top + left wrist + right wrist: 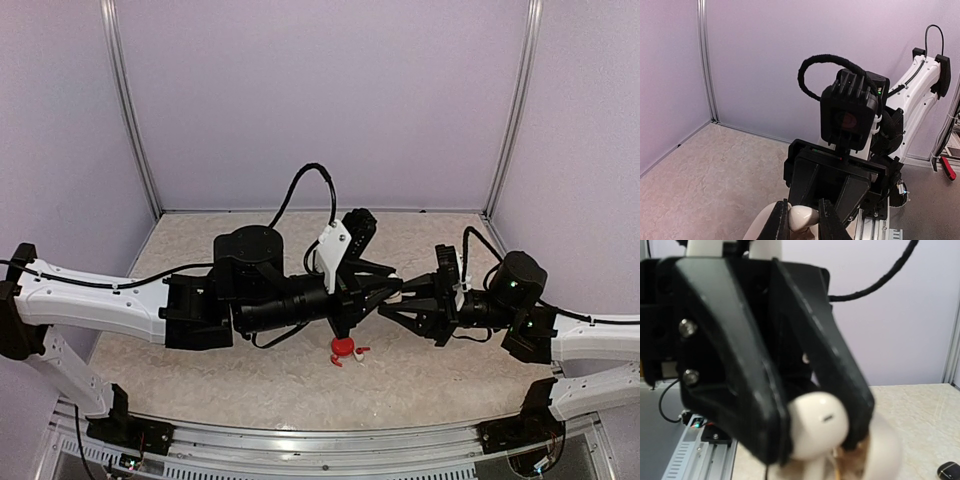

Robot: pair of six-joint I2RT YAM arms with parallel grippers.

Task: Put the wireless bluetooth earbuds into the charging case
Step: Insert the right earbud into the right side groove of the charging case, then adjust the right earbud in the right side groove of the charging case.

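Insertion step, seemingly, mid-air: my left tool (803, 210) pinches white earbud (815, 425), my right tool (395, 303) pressed together, contents unclear; next probably needs fine alignment.

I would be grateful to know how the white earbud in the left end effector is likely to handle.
The white earbud looks smooth and glossy, so it may slip from the left end effector. Its rounded head would probably roll if dropped. It seems rigid: no dent under the pinch.
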